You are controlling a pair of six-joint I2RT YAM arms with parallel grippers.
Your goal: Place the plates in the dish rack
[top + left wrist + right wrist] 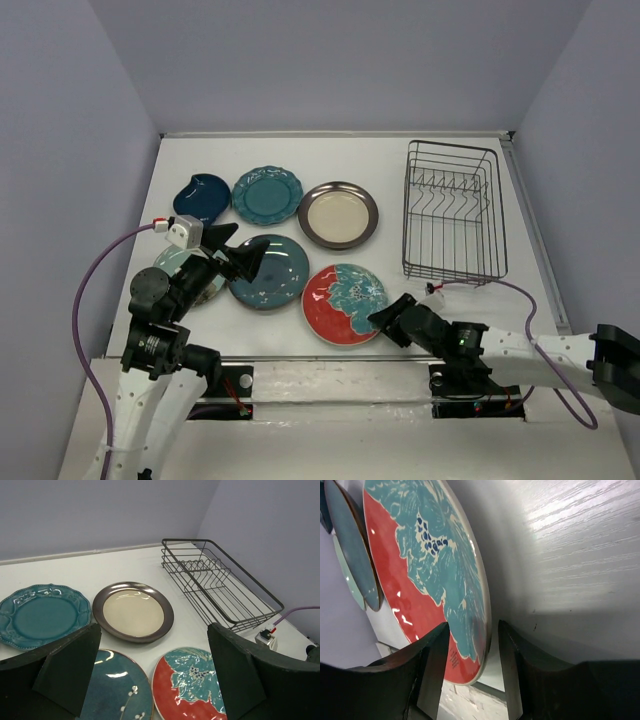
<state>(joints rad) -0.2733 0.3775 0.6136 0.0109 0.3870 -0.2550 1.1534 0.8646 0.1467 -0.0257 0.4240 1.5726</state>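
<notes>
The red plate with teal flowers [340,305] lies at the table's front centre. My right gripper [390,318] is open, its jaws straddling the red plate's [420,570] right rim; in the right wrist view [472,665] one finger is over the plate face and the other beside the rim with a gap. My left gripper [243,260] is open and empty above the blue-grey plate [275,272], its jaws wide apart in the left wrist view [152,675]. The dish rack [453,210] stands empty at the back right.
Behind lie the dark-blue leaf plate [200,196], scalloped teal plate [267,194] and cream dark-rimmed plate [338,214]. The pale green plate [180,268] is partly hidden under my left arm. A white cable connector [266,636] on my right arm is near the rack's front corner.
</notes>
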